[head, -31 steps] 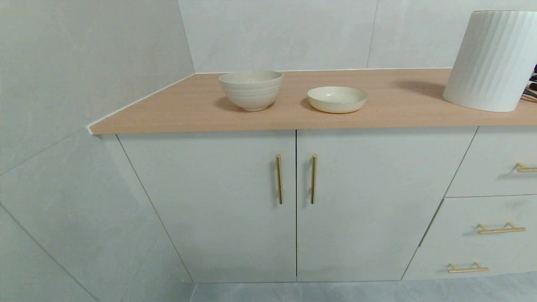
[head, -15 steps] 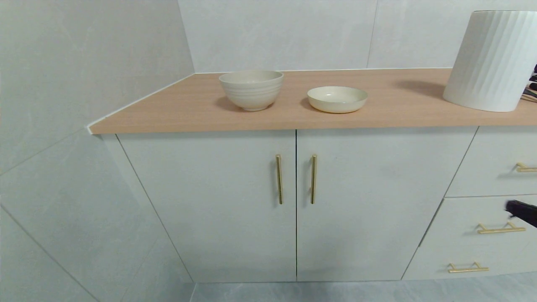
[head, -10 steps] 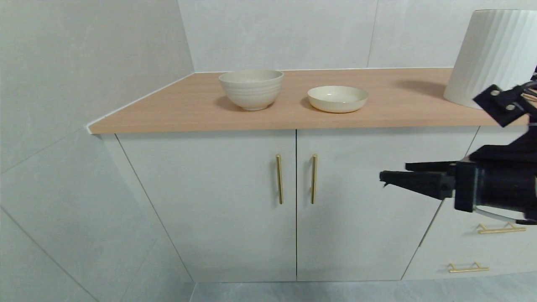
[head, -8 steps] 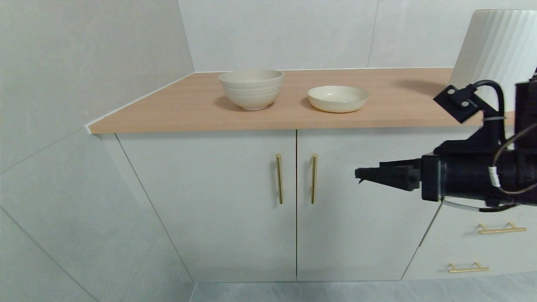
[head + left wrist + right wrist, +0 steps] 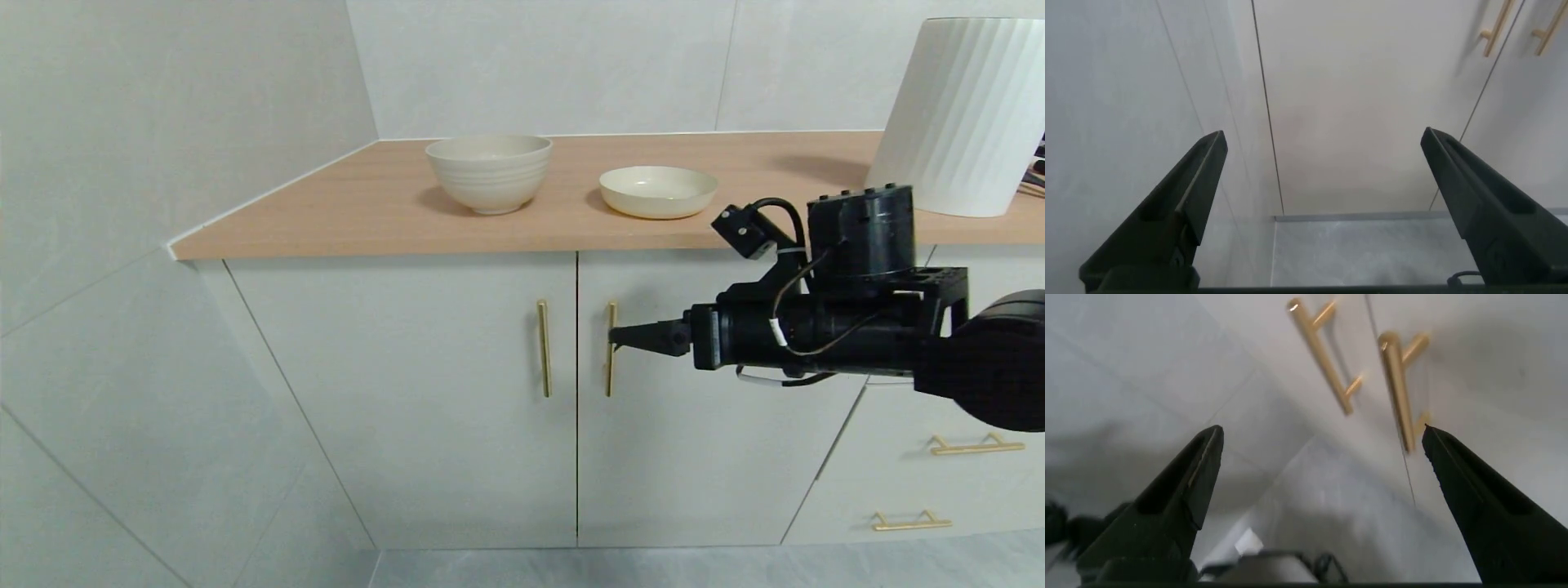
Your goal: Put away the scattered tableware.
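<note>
A deep ribbed cream bowl (image 5: pixel 490 173) and a shallow cream dish (image 5: pixel 658 191) stand side by side on the wooden countertop (image 5: pixel 367 216). Below them are two shut cabinet doors with gold bar handles, the left handle (image 5: pixel 544 349) and the right handle (image 5: pixel 610 349). My right gripper (image 5: pixel 622 336) is held level in front of the right door, its tip just beside the right handle. In the right wrist view the right gripper (image 5: pixel 1321 434) is open, with both handles (image 5: pixel 1396 392) ahead of it. My left gripper (image 5: pixel 1321 140) is open, low down, facing the cabinet base.
A tall white ribbed container (image 5: pixel 963 114) stands at the counter's right end. Drawers with gold handles (image 5: pixel 976 445) lie right of the doors. A tiled wall closes the left side. Grey floor (image 5: pixel 1355 253) runs below the cabinet.
My right arm has come in from the right edge and swept left across the right door to its handle. The bowl and the dish have not moved.
</note>
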